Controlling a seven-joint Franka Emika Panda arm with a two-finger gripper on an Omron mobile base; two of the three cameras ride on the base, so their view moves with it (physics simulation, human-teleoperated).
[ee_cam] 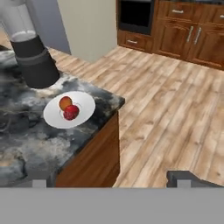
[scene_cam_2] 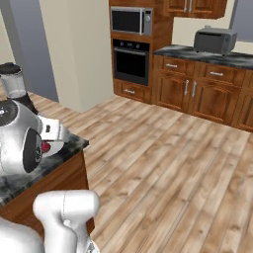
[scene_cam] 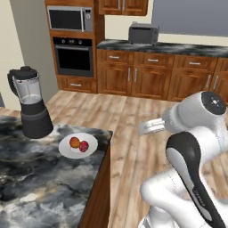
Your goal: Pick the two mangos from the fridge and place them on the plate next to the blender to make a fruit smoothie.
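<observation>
Already both mangos, orange mango [scene_cam: 74, 142] and red mango [scene_cam: 83, 146], touching on plate [scene_cam: 67, 150] beside blender [scene_cam: 31, 104]; gripper [ee_cam: 109, 183] spread wide, empty; best withdraw upward, clear of counter [scene_cam: 31, 187] edge

We stand in a home kitchen: beside the built-in oven [scene_cam: 72, 57] run wooden cabinets [scene_cam: 153, 75], a microwave [scene_cam: 69, 18] above it.

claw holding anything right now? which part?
Nothing held. Both mangos, orange and red, lie on the plate by the blender; the claw's tips stand wide apart, bare.
</observation>
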